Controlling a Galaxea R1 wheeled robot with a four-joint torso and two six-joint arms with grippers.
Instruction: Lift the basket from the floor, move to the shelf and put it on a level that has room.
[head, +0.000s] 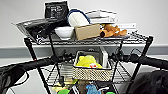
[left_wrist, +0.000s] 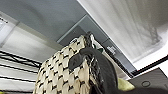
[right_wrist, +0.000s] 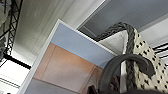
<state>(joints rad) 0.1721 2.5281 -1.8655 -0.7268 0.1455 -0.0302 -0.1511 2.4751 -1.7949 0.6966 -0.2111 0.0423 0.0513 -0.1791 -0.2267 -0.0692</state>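
Sitting on the shelf's (head: 140, 56) middle level (head: 62, 72), the basket (head: 92, 71); labels unreadable.

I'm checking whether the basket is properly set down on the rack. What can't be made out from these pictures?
- Head view: whether the basket rests fully on the middle tier; its underside is blurred.
- Head view: both grippers' fingers, blurred dark shapes at the basket's ends.
- Head view: the lowest tier's colourful items, cut off by the edge.
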